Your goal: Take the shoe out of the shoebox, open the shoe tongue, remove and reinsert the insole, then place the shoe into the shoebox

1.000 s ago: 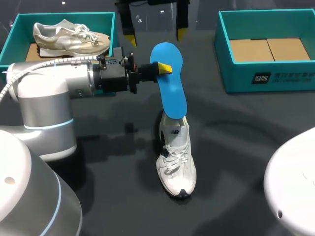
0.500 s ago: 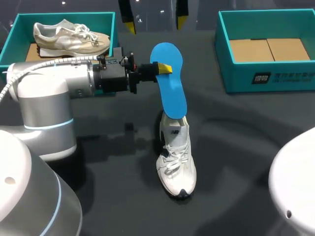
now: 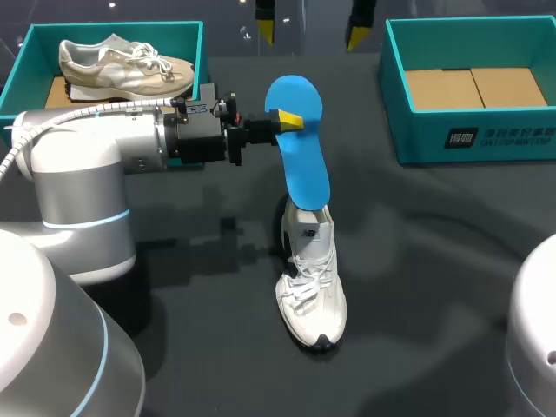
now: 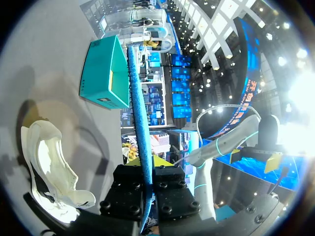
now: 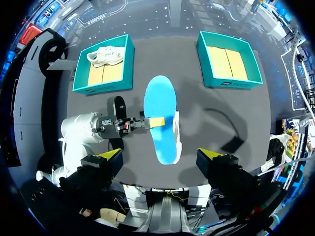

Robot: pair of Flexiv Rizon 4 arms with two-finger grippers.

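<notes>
My left gripper (image 3: 287, 120) is shut on a blue insole (image 3: 300, 148) and holds it flat by one edge. The insole is in the air well above a white shoe (image 3: 311, 278) that stands on the dark table, toe toward the near edge. Seen from the left wrist, the insole (image 4: 138, 113) runs edge-on out from between the left gripper (image 4: 146, 164), with the shoe (image 4: 47, 167) beside it. My right gripper (image 3: 311, 33) hangs open high over the table's far side, and from there the right gripper (image 5: 161, 157) looks down on the insole (image 5: 161, 113).
A teal shoebox (image 3: 113, 28) at the far left holds a beige shoe (image 3: 122, 65). A second teal shoebox (image 3: 469, 135) at the far right shows only its cardboard floor. My left arm (image 3: 95, 165) lies across the table's left half.
The right gripper has risen and drifted right along the far edge, its yellow tips still wide apart in the picture. The left gripper, insole and shoe have not moved.
</notes>
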